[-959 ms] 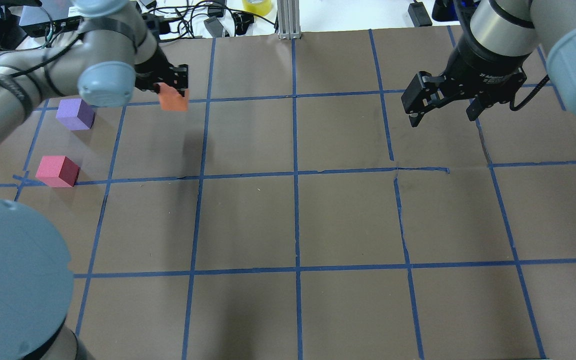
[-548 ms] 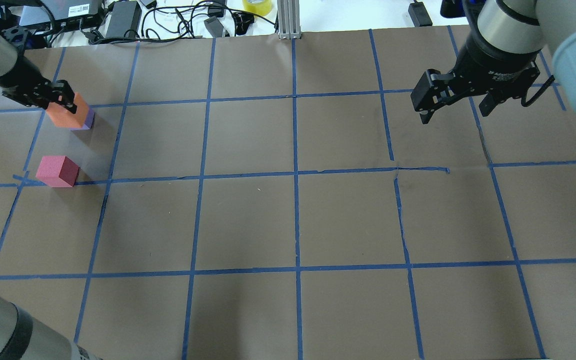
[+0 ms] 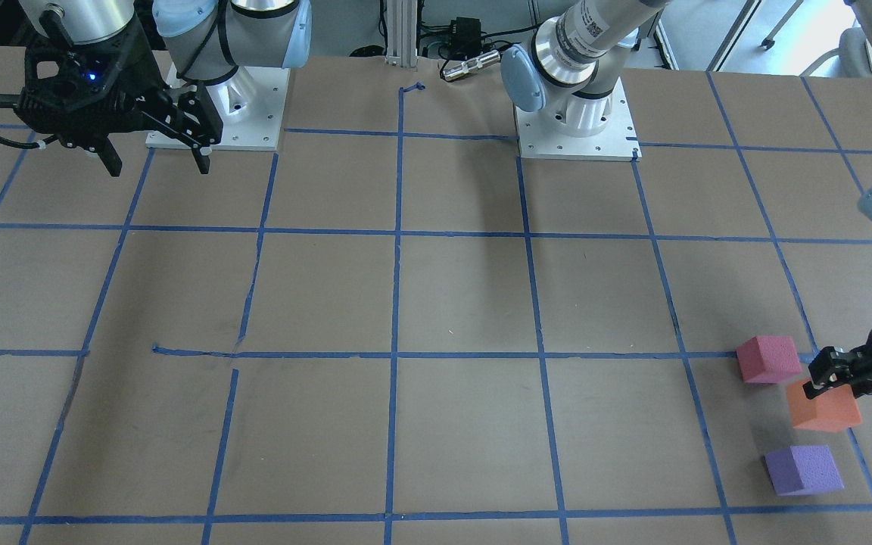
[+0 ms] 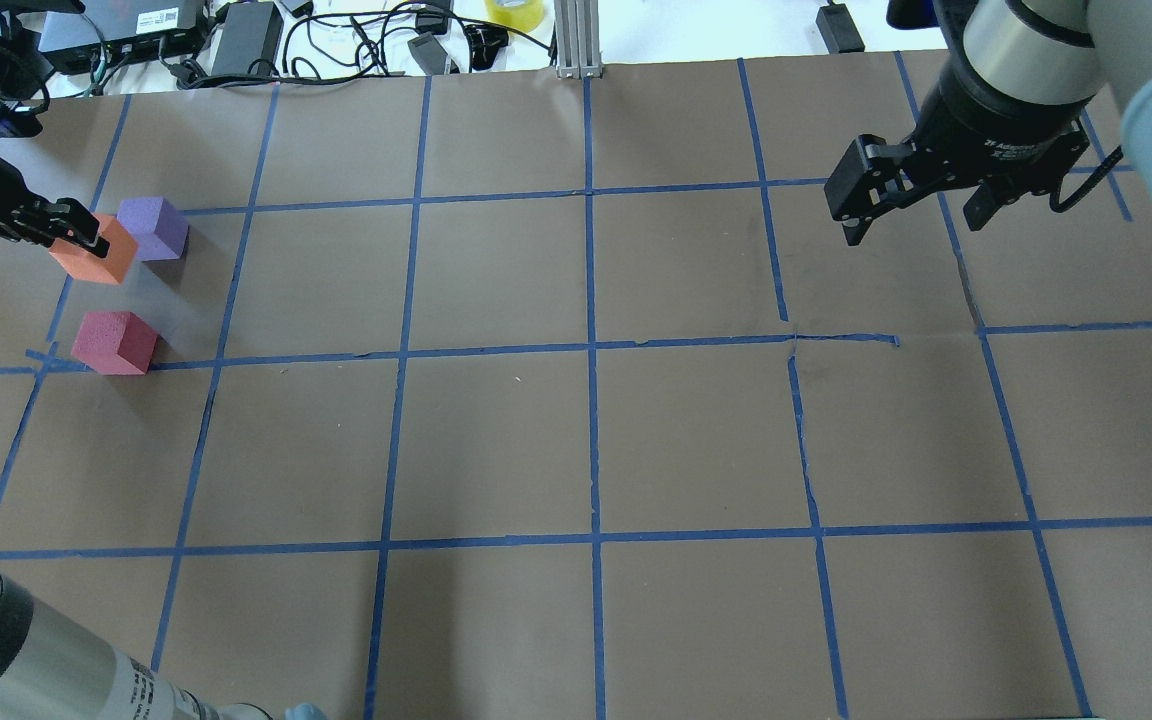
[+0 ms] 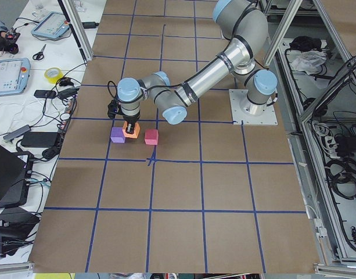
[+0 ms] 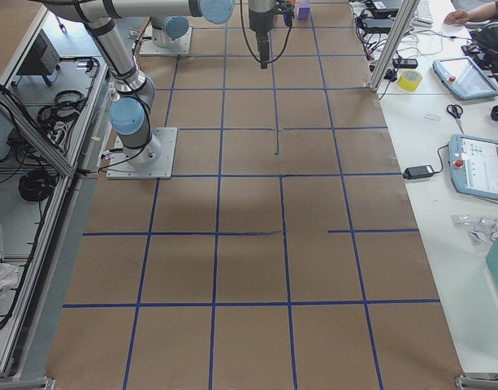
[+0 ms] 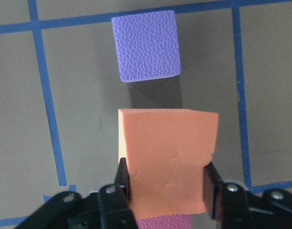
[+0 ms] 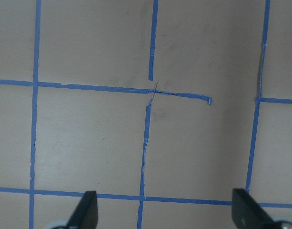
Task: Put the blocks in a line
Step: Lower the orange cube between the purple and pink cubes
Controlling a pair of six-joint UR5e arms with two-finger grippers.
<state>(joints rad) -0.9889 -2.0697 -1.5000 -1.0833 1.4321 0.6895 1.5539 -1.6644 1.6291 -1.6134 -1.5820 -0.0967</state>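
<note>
We find the left gripper [image 7: 166, 185] clamped on the orange block [image 7: 167, 152], one finger pressed against each of two opposite sides. In the overhead view this gripper works at about 10 o'clock on the table [image 4: 586, 440], which is covered in brown paper marked with a grid of blue tape. The orange block casts a shadow on the paper. Its underside is clear of the surface.

In the left wrist view, the purple block [image 7: 146, 45] lies at 12 o'clock from the orange block, near it, with a strip of paper showing between them. The red-pink block [image 4: 114, 341] lies at 6 o'clock from the orange block in that same view, mostly hidden behind that block or cut off by the picture's edge. In the exterior left view, the orange block sits between the other two, and the three form a short row. Both the purple and the red-pink block rest flat on the paper.

We locate the right gripper [image 4: 914, 222] at about 2 o'clock on the table in the overhead view, well apart from all three blocks. Its fingers are spread wide, with only bare paper and tape lines visible between them.
</note>
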